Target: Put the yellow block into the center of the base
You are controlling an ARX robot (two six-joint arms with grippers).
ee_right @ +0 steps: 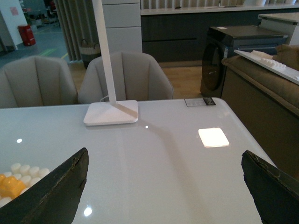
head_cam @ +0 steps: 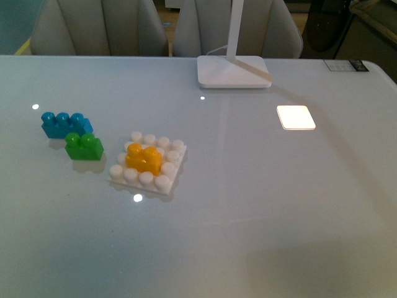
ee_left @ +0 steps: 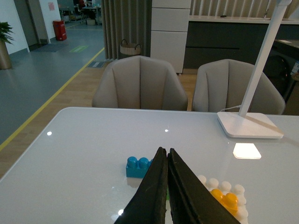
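Yellow block [head_cam: 144, 158] sits on the middle studs of the base [head_cam: 162, 181], looking seated, so insertion reads as done and the step in hand is the pull-away. Left gripper [ee_left: 167, 161] has its fingers pressed together on nothing and hangs above the table short of the blue brick [head_cam: 64, 123]; right gripper [ee_right: 163, 163] is spread wide, empty. Next move, if any: confirm the block is pressed home, arms well clear.

Two beige chairs [head_cam: 99, 28] (padded) behind the glossy white table [head_cam: 260, 205].
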